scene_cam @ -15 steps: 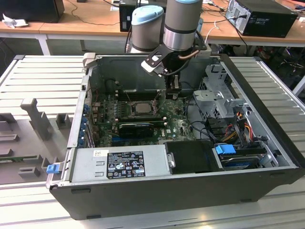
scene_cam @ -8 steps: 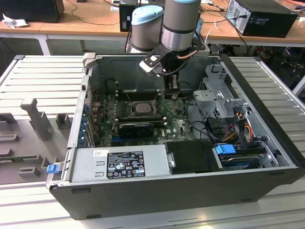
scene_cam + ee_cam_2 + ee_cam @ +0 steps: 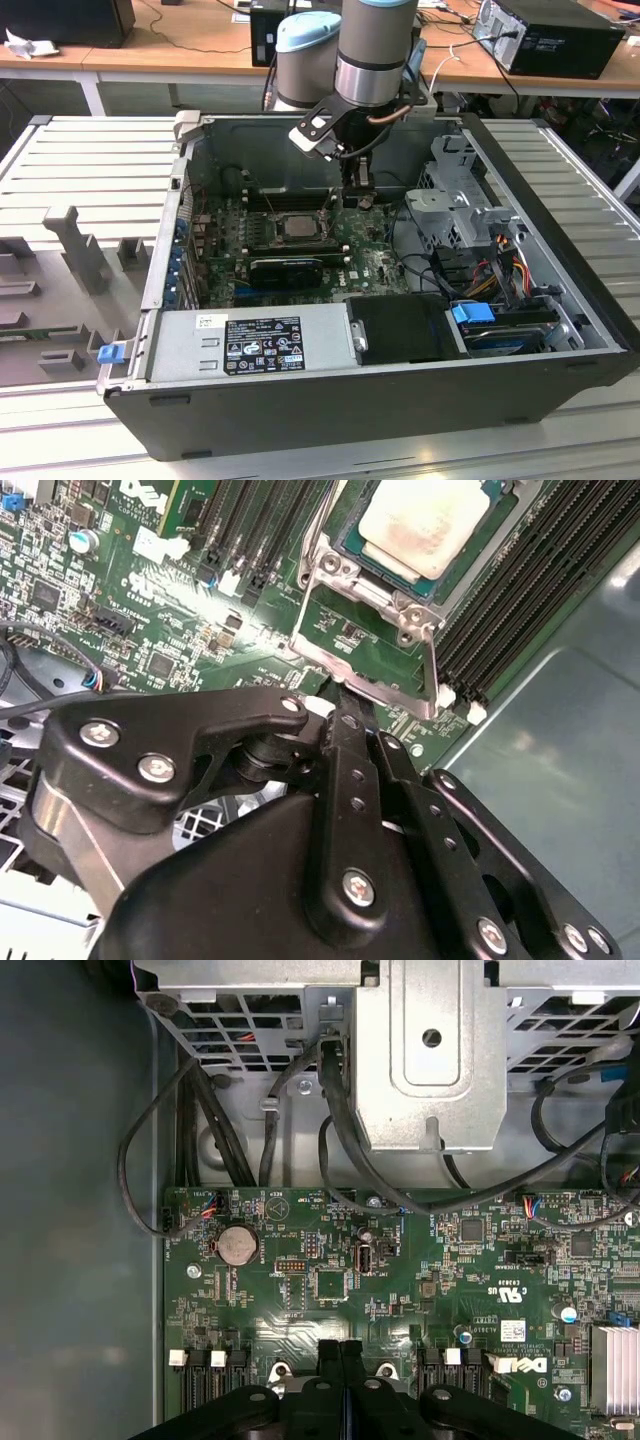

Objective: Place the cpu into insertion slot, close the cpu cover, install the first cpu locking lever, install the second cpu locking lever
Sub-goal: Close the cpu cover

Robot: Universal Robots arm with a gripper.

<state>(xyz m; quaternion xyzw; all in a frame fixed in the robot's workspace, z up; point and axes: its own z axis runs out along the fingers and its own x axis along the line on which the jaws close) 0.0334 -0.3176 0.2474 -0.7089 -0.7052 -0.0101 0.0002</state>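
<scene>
The cpu (image 3: pixel 425 525), a beige-grey square chip, lies in the insertion slot (image 3: pixel 276 228) in the middle of the motherboard. The silvery cpu cover (image 3: pixel 385 598) stands open at the socket's edge. A thin metal lever (image 3: pixel 433 665) runs along one side of the socket frame. My gripper (image 3: pixel 358 192) hangs just off the socket, toward the exterior view's right. Its black fingers (image 3: pixel 329 1352) are pressed together with nothing between them. In the second wrist view the gripper (image 3: pixel 338 702) has its tips close to the socket frame's corner; I cannot tell whether they touch.
Long black memory slots (image 3: pixel 520 590) run beside the socket. A metal drive cage (image 3: pixel 455 205) with black cables (image 3: pixel 340 1130) stands toward the exterior view's right. The power supply (image 3: pixel 255 340) fills the near side. The case wall (image 3: pixel 570 740) rises close behind the memory slots.
</scene>
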